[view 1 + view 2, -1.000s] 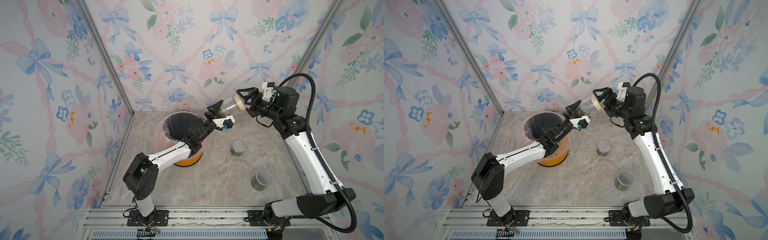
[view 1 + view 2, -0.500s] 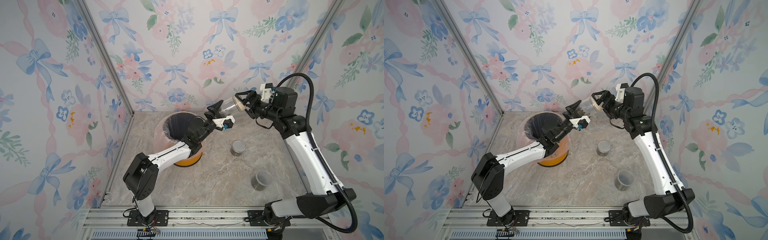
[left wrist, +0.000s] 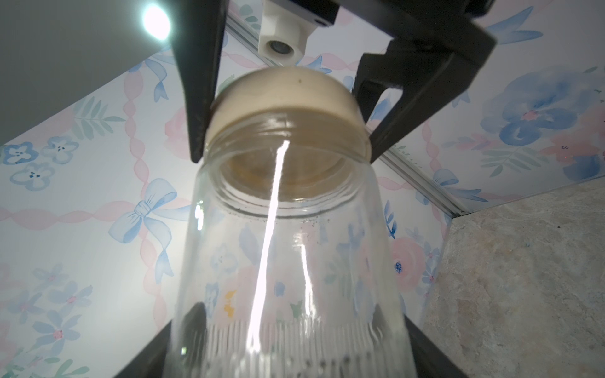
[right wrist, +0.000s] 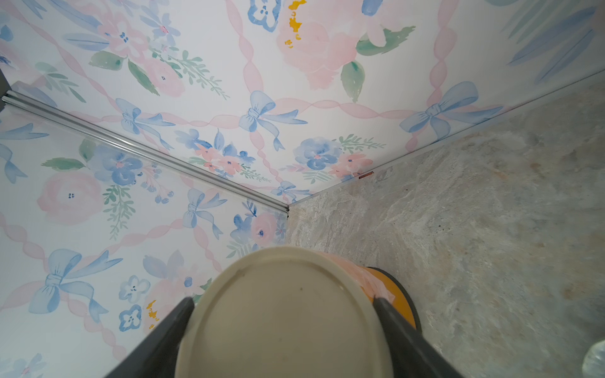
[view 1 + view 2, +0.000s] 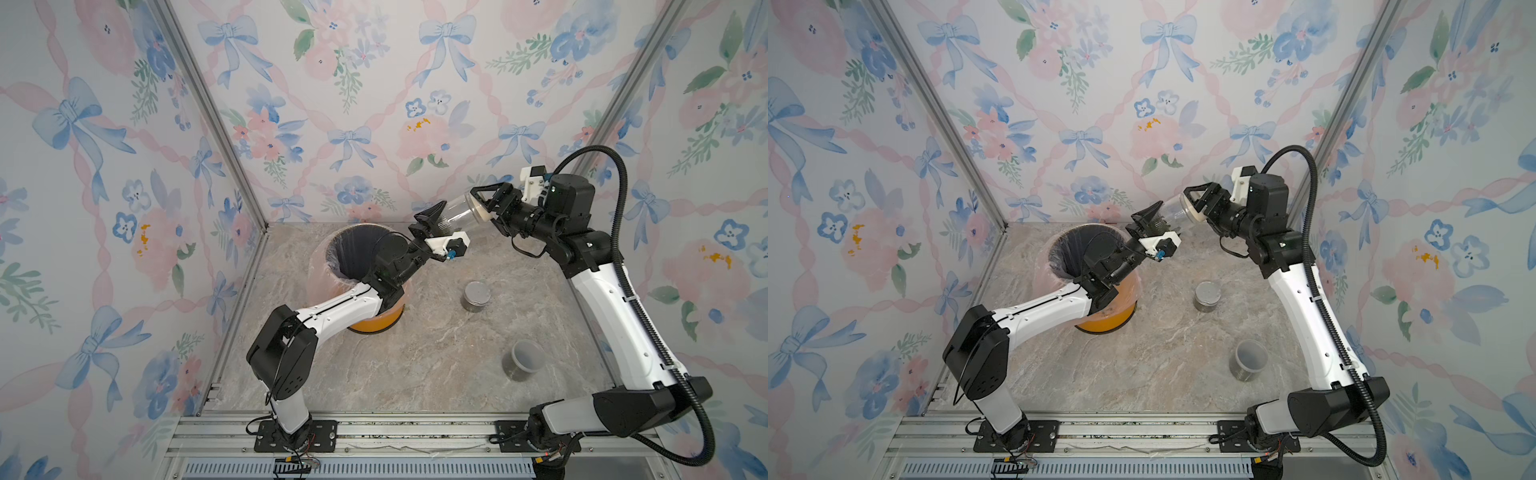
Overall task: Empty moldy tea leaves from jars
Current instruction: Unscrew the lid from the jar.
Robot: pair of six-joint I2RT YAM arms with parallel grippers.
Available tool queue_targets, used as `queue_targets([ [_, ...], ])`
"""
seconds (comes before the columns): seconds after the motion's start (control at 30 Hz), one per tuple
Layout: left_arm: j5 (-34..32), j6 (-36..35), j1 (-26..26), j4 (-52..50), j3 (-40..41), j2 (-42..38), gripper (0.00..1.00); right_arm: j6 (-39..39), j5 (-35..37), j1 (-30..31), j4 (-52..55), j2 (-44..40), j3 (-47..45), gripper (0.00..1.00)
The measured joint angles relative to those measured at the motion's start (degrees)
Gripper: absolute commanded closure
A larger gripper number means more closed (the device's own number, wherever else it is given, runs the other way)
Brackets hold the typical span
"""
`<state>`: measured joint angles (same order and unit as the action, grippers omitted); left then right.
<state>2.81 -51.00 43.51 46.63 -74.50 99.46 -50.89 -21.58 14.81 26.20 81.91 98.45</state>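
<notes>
You have no readable text, label, brand or number in any view: the jar (image 3: 288, 261) glass and its beige lid (image 4: 284, 314) are unmarked, and the wallpaper (image 5: 374, 104) shows only flowers and bows.

Bin (image 5: 316, 274) back-left on table (image 5: 415, 374); far jar (image 5: 476, 296), near jar (image 5: 523, 365) to its right.

Walls (image 5: 374, 104) papered with pink roses, blue bows and ribbons enclose a grey-beige marbled counter (image 5: 415, 365); aluminium posts (image 5: 208, 112) line the corners; one bright lamp (image 3: 154, 20) glares.
</notes>
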Motion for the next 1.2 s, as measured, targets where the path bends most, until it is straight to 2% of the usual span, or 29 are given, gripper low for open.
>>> queue_targets([
  [0.2,0.17,1.07,-0.02,-1.29,-0.87,0.07,0.79,0.35,0.02,-0.02,-0.37,0.0,0.0,0.38],
  [0.37,2.01,5.86,-0.42,-6.64,-3.78,0.07,0.79,1.22,0.28,-0.24,-2.01,-0.02,-0.22,0.38],
  [0.53,7.41,12.52,-2.01,-12.15,-6.12,-0.17,0.79,2.91,-1.14,-0.92,-3.1,-0.02,-0.61,0.4],
  [1.0,27.76,33.05,-7.85,-22.8,-11.56,-0.42,0.79,8.81,-12.98,-3.5,-6.27,0.87,-0.87,0.41],
  [1.2,32.44,38.07,-8.76,-24.94,-12.31,-0.5,0.79,9.62,-16.85,-4.66,-7.19,1.57,-0.76,0.42],
])
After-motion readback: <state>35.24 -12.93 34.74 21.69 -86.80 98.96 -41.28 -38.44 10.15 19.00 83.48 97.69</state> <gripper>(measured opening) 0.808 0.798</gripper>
